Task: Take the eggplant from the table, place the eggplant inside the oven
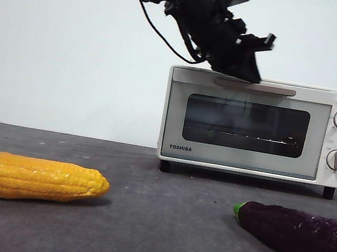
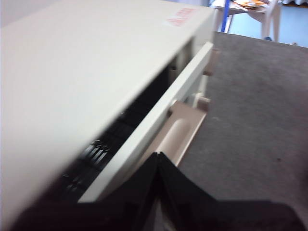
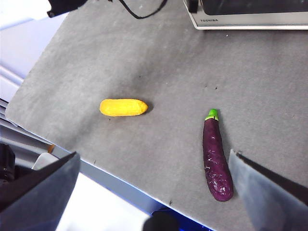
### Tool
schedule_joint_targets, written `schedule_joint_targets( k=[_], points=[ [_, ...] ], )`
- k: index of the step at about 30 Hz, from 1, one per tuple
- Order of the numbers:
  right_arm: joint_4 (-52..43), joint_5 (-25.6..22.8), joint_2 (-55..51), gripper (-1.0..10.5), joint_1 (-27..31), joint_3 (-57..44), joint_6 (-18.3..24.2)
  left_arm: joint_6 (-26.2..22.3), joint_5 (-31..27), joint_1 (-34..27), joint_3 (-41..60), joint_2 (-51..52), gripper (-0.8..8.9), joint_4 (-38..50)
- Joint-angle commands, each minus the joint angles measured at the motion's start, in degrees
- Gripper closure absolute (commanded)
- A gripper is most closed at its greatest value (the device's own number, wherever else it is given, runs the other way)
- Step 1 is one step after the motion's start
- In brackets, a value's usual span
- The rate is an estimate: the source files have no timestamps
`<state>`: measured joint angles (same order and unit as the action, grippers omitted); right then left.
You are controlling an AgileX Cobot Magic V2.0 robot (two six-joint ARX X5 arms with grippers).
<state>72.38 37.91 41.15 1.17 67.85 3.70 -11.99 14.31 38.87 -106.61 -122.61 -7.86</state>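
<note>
The left gripper [image 2: 159,159] is reaching down onto the top front edge of the oven [image 1: 260,125], its jaws pressed together into one point right at the bar handle [image 2: 185,130]. The door [image 2: 159,130] beside those jaws is standing slightly ajar, showing a dark slit between its top edge and the oven body. In the front view this gripper [image 1: 246,65] is hanging dark over the handle [image 1: 255,87].

The right gripper [image 3: 154,192] is waiting high above the counter [image 3: 159,62], its jaws spread wide apart and holding nothing. The eggplant [image 3: 217,155] is lying flat on the counter just inside one of these jaws, its green stem pointing away toward the oven [image 3: 248,13]. The corn cob [image 3: 123,107] is lying well apart from the eggplant, farther out ahead of the other jaw.

In the front view the eggplant [image 1: 301,239] and the corn cob [image 1: 36,179] are resting on the counter [image 1: 158,228] in front of the oven.
</note>
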Motion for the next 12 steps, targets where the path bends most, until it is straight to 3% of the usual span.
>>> schedule_joint_targets(
  k=[1,12],
  points=[
    [-0.1,0.0,0.0,4.1,-0.1,0.2,0.5,-0.7,-0.4,1.0,1.5,-3.1,8.2,-3.6],
    [-0.3,0.0,0.0,4.1,-0.1,0.2,0.9,-0.6,-0.3,4.8,1.5,-3.1,8.2,-6.3]
  ],
)
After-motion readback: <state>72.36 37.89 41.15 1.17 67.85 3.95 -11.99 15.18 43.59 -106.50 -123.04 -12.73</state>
